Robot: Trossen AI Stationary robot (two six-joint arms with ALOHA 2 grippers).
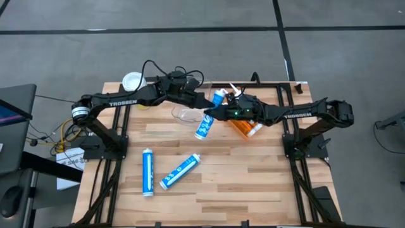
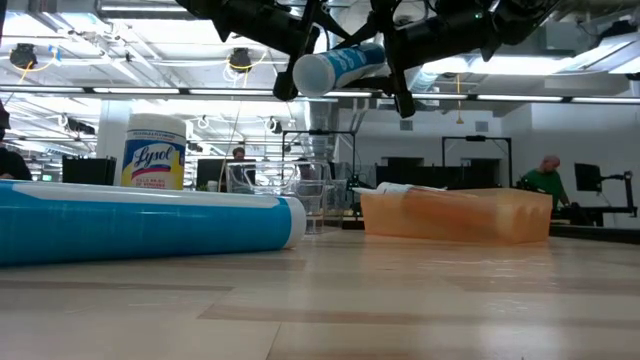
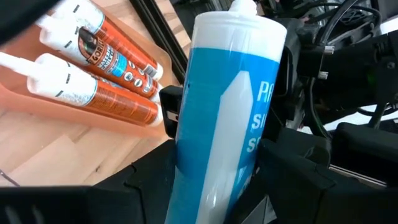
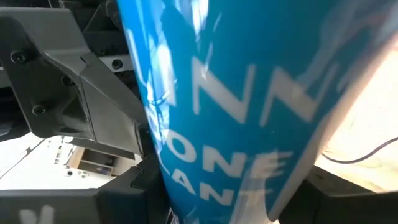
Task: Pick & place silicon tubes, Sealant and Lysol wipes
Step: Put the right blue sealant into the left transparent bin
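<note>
A blue-and-white silicone tube [image 1: 204,128] hangs in the air over the middle of the table, also in the low view [image 2: 340,68]. My left gripper [image 1: 204,109] and my right gripper [image 1: 219,114] are both shut on it, one from each side. Two more blue tubes [image 1: 147,171] [image 1: 180,171] lie on their sides on the near left of the table. Orange sealant tubes [image 3: 106,68] lie in an orange tray [image 1: 243,128]. The Lysol wipes canister [image 2: 155,150] stands upright at the far left, its white lid showing from above [image 1: 133,81]. My left gripper pinches the tube's blue body [image 3: 217,155] between its two fingers [image 3: 155,180], which lie across the tube. It comes level from the table's left. The tube is lifted clear of the table, its nozzle end [image 3: 244,6] pointing away toward the far side. My right gripper pinches the same tube's blue body [image 4: 236,124] between its two fingers, lying across the tube. It comes from the table's right, close beside my left gripper. The tube fills this wrist view and hides the place of contact.
A clear plastic container [image 1: 183,113] stands just left of the held tube, also in the low view [image 2: 300,190]. The orange tray [image 2: 455,215] sits right of it. Bare wood lies at the near right [image 1: 253,183]. Black frame rails run along both table sides.
</note>
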